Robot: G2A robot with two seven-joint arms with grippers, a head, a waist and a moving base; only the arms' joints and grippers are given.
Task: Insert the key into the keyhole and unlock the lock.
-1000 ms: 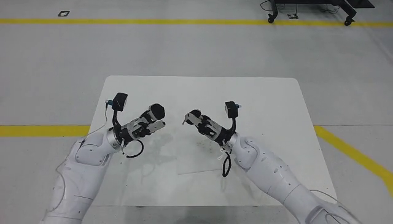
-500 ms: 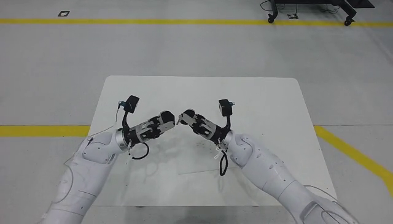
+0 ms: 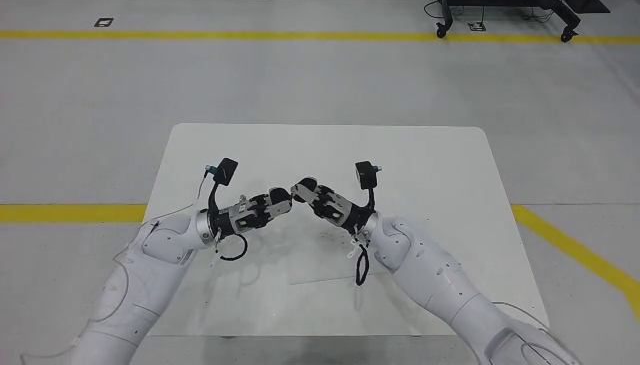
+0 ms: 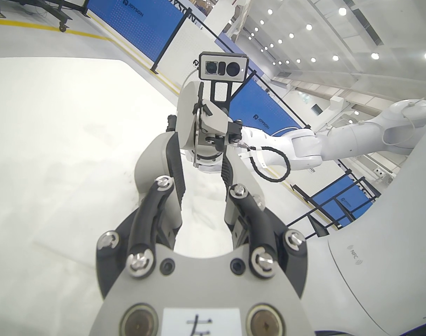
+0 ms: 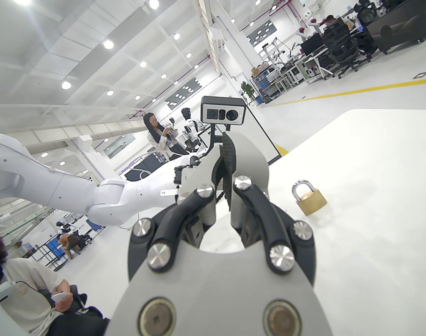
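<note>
A brass padlock with a silver shackle lies on the white table, beside my right gripper. That gripper is shut, and a thin metal strip that looks like the key sits edge-on between its fingers. Over the table's middle the two grippers meet tip to tip. My left gripper is open, and its two fingers straddle the tip of the right gripper. I cannot tell whether the left pads touch the key.
Both arms reach in from the near edge and almost cross at the centre. A thin clear sheet lies on the near part of the table. A black wheeled rack stands on the floor beyond the far right corner.
The left arm has swung right and forward until its open gripper closes in around the right gripper's tip. The right gripper has shifted slightly left.
</note>
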